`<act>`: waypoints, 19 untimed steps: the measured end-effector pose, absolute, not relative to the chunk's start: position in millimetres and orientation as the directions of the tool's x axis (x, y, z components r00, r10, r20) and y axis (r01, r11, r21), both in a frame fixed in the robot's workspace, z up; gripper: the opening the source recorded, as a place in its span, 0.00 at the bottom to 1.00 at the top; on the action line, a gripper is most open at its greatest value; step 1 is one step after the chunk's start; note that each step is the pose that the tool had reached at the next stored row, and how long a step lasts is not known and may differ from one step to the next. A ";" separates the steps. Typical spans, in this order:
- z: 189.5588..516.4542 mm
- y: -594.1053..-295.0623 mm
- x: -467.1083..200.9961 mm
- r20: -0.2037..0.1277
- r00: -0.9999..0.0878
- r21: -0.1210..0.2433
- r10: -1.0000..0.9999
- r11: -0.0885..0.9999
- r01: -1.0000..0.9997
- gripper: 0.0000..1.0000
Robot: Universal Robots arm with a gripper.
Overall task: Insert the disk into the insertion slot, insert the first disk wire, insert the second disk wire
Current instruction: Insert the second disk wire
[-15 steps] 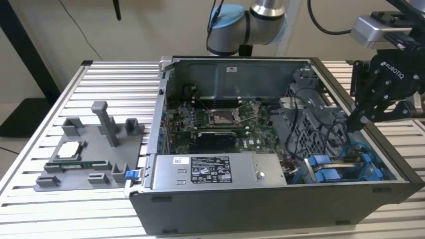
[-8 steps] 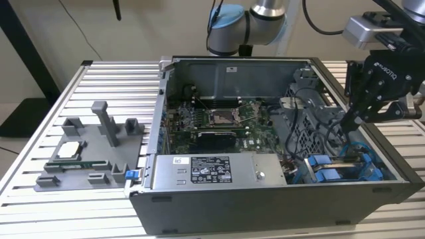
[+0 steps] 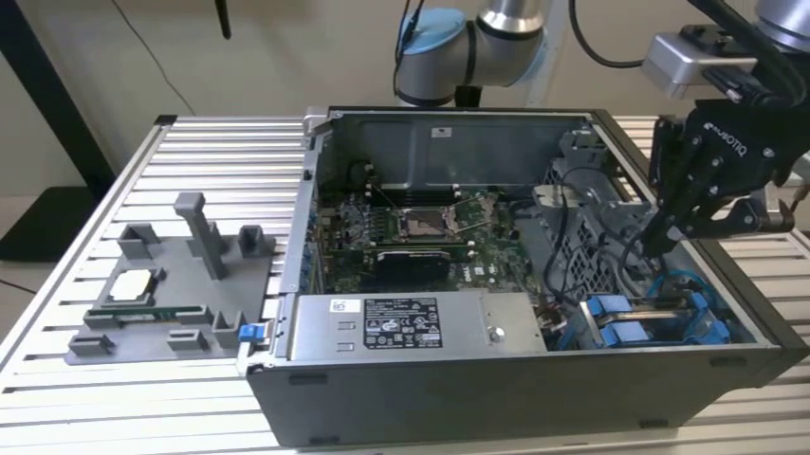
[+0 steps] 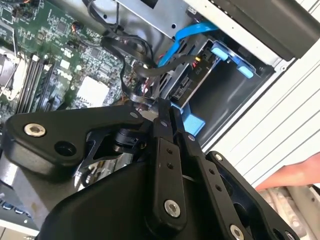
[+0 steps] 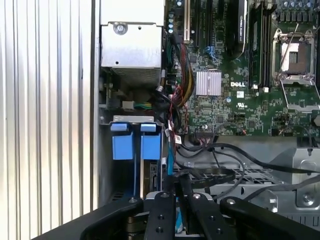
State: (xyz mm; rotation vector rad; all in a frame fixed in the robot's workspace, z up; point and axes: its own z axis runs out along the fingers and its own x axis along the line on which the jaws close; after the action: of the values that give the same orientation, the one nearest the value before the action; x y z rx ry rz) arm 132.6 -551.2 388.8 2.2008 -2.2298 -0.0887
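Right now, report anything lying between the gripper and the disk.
Black cables loop across just ahead of the gripper, between it and the disk, which seems seated in the insertion slot. A blue cable runs alongside.

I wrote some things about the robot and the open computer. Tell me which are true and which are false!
1. The grey metal computer case lies open. True.
2. The robot's black hand reaches into the case beside the blue plastic drive carriers. True.
3. The green motherboard is lying outside the case on the table. False: it sits inside the case.
4. The grey plastic fixture on the slatted metal table is at the exterior view's right. False: it is at the exterior view's left.
5. A blue cable runs near the drive bay in the second wrist view. True.
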 end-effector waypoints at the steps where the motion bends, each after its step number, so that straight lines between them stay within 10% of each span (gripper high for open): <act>1: 388.9 -552.7 131.7 -0.036 -0.014 0.045 -0.999 0.012 -0.999 0.00; 19: 384.4 -573.3 126.7 -0.101 -0.012 0.014 -0.995 0.010 -1.000 0.00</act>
State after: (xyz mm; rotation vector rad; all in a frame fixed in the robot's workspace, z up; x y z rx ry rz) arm 126.7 -573.3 384.4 2.2511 -2.2757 -0.1307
